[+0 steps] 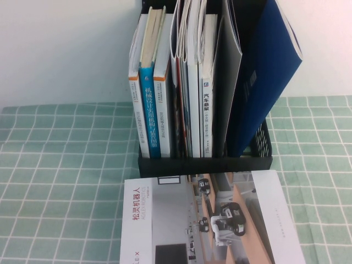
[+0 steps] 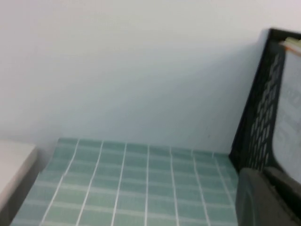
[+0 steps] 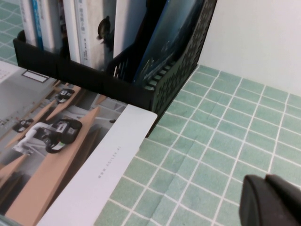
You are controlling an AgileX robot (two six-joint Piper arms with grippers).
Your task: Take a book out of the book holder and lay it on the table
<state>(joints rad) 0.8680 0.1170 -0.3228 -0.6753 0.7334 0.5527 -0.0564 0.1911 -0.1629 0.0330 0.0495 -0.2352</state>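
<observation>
The white-and-grey book (image 1: 220, 220) with the red title and the photo of wheeled robots lies flat, cover up, on the green gridded table (image 1: 55, 165), just in front of the black book holder (image 1: 203, 165). It also shows in the right wrist view (image 3: 70, 155), one corner touching the holder (image 3: 183, 61). My right gripper (image 3: 265, 181) is shut and empty, above the cloth to the right of the book. My left gripper (image 2: 262, 173) is shut and empty, beside the holder's mesh side (image 2: 261, 117). Neither gripper shows in the high view.
Several upright books (image 1: 154, 82) fill the holder's left and middle slots. A blue folder (image 1: 269, 71) leans in its right slot. A white wall stands behind. A pale object (image 2: 14, 165) sits off the cloth's left edge.
</observation>
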